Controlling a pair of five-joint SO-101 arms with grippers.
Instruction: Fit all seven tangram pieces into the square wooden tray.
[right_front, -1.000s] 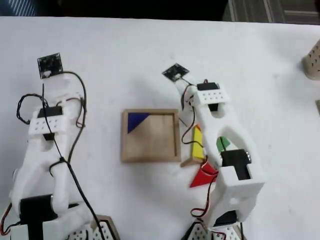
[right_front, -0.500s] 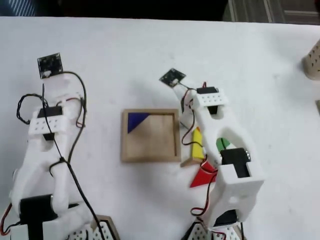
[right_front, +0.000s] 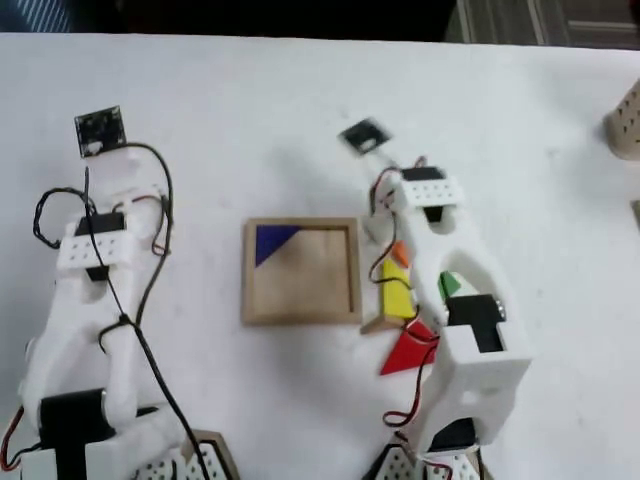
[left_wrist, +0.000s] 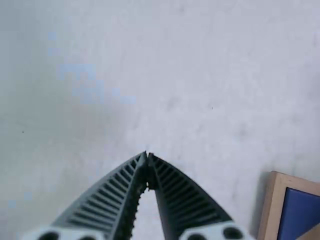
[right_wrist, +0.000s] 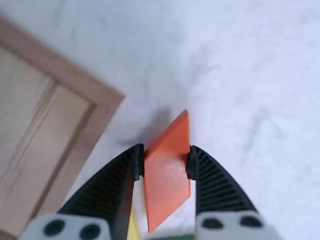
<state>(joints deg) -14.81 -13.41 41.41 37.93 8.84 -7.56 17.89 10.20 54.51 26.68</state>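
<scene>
The square wooden tray lies mid-table with a blue triangle in its far-left corner. My right gripper is shut on an orange parallelogram, held just off the tray's right rim; the orange piece peeks out beside the right arm. Under that arm lie a yellow piece, a red triangle, a green piece and a wood-coloured triangle. My left gripper is shut on nothing above bare table left of the tray's corner.
The left arm with loose black cables stands left of the tray. A beige perforated object sits at the far right edge. Bare white table lies beyond the tray and to the right of the right arm.
The right arm's wrist has swung a little to the right and away, and the orange piece now shows beside it. The left arm has not moved.
</scene>
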